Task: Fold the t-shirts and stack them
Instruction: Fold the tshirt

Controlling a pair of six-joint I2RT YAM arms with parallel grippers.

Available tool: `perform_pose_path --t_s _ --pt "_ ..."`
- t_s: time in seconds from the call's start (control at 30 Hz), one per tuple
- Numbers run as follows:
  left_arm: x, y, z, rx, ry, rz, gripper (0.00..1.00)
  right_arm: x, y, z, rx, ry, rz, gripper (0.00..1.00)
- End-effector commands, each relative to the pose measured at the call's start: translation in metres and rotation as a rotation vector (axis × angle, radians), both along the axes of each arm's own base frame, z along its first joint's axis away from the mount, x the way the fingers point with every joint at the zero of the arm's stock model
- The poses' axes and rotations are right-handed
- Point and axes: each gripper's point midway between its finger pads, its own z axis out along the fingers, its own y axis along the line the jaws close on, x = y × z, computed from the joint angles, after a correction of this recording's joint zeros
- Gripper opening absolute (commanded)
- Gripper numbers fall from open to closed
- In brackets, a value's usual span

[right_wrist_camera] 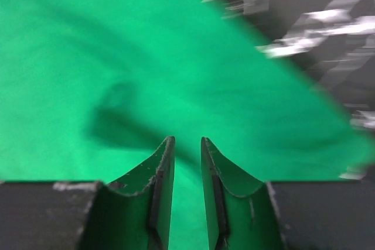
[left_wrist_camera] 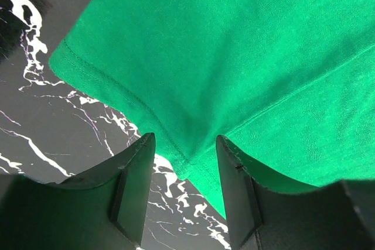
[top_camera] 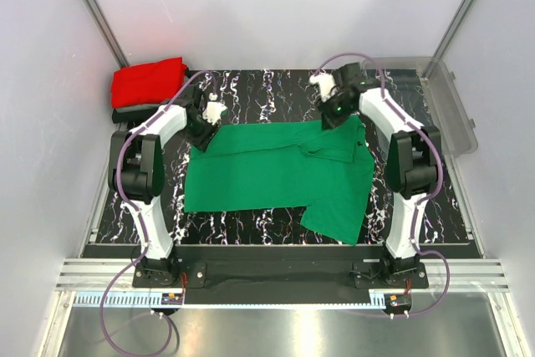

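A bright green t-shirt [top_camera: 267,177] lies spread on the black marbled table [top_camera: 251,89], with one part reaching toward the front right. My left gripper [top_camera: 201,133] stands open at its back left corner. In the left wrist view the hemmed corner of the green t-shirt [left_wrist_camera: 234,57] lies on the table between the spread fingers of the left gripper [left_wrist_camera: 184,139], ungripped. My right gripper [top_camera: 331,117] hovers over the shirt's back edge. Seen from the right wrist, the right gripper [right_wrist_camera: 187,140] has its jaws a little apart over the green t-shirt [right_wrist_camera: 117,57], holding nothing. A folded red t-shirt [top_camera: 149,81] rests on a dark one [top_camera: 132,113] at the back left.
A clear plastic bin [top_camera: 447,106] leans at the back right beside the right arm. White walls close in the table on three sides. Bare marbled surface shows behind the shirt and along the front edge [top_camera: 251,227].
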Motion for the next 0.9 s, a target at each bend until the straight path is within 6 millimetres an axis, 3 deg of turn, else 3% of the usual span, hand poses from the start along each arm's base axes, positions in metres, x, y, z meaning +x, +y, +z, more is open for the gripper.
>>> perform_pose_path --t_s 0.0,0.13,0.37,0.63,0.87 --pt "0.012 -0.005 0.032 -0.031 -0.092 0.016 0.51 0.033 -0.007 -0.002 -0.021 -0.059 -0.013 0.30" --pt "0.008 -0.003 0.029 -0.021 -0.075 0.017 0.51 0.046 -0.001 -0.026 -0.005 -0.025 -0.006 0.27" --pt "0.003 0.001 0.028 -0.004 -0.067 0.015 0.51 0.053 0.004 -0.042 0.005 0.004 -0.012 0.25" --pt "0.008 0.001 0.024 0.000 -0.065 0.010 0.51 0.023 -0.006 -0.047 -0.030 0.042 0.003 0.24" --pt "0.016 -0.004 0.019 -0.019 -0.056 0.009 0.51 0.000 -0.012 -0.039 -0.031 0.059 -0.009 0.24"
